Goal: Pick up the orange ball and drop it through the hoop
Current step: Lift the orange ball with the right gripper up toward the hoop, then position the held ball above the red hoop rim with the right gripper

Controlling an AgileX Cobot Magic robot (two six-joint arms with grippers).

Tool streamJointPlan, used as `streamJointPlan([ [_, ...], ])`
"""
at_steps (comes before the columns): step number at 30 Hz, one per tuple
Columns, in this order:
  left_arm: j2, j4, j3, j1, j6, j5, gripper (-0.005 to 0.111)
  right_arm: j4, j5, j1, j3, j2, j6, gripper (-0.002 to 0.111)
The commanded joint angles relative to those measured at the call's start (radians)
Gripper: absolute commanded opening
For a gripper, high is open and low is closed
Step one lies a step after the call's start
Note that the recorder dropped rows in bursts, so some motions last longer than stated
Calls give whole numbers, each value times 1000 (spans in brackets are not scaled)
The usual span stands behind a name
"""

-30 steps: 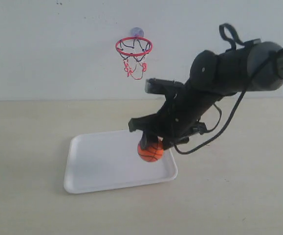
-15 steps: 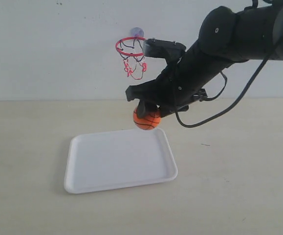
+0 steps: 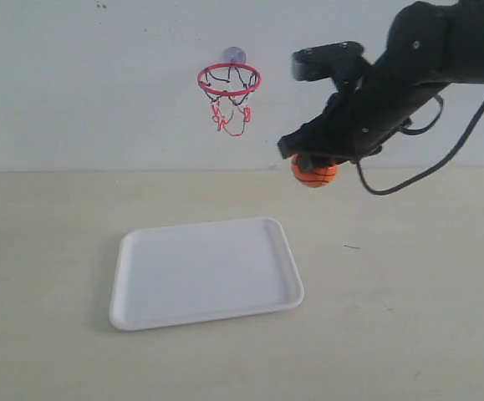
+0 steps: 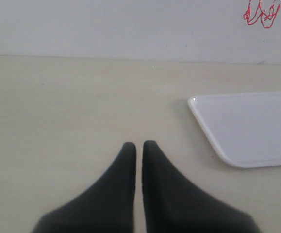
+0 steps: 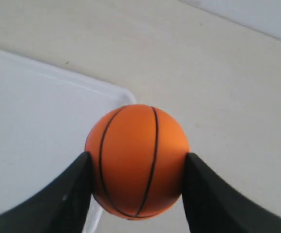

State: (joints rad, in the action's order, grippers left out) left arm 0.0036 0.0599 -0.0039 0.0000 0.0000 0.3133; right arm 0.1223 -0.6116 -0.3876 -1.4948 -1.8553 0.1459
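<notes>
The orange ball (image 3: 314,174) hangs in the air at the upper right of the exterior view, held between the fingers of my right gripper (image 3: 312,164), which is shut on it. In the right wrist view the ball (image 5: 137,160) fills the space between both black fingers (image 5: 67,196). The hoop (image 3: 229,81), red ring with a black, white and red net, sticks to the back wall, up and left of the ball. Its net's lower end (image 4: 261,12) shows in the left wrist view. My left gripper (image 4: 139,144) is shut with nothing in it, low over the table.
A white tray (image 3: 204,271) lies on the beige table (image 3: 409,317) below and left of the ball; its corner (image 4: 247,126) shows in the left wrist view and its edge (image 5: 48,126) in the right wrist view. The right arm (image 3: 425,58) reaches in from the upper right.
My right gripper has lifted the ball off the tray and carried it up and to the right. The left gripper was already shut and has not moved.
</notes>
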Motion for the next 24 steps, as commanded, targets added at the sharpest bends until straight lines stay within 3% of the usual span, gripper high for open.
streamJointPlan([
  [1, -4, 8, 4, 0, -6, 2, 4, 204, 17, 139, -5, 11, 119, 0],
  [4, -4, 8, 4, 0, -6, 2, 4, 619, 12, 213, -5, -3, 457, 0],
  [6, -4, 8, 4, 0, -6, 2, 4, 948, -20, 241, -5, -26, 808, 0],
  [9, -4, 8, 4, 0, -6, 2, 4, 1299, -88, 250, -5, -77, 1295, 0],
  [12, -4, 8, 4, 0, -6, 2, 4, 1546, -122, 248, -5, -130, 1578, 0],
  [13, -4, 8, 4, 0, -6, 2, 4, 1622, -129, 248, -5, -145, 1626, 0],
  [18, -4, 8, 4, 0, -6, 2, 4, 1622, -182, 248, -72, -245, 1672, 0],
  [24, -4, 8, 4, 0, -6, 2, 4, 1622, -187, 248, -272, -282, 1672, 0],
])
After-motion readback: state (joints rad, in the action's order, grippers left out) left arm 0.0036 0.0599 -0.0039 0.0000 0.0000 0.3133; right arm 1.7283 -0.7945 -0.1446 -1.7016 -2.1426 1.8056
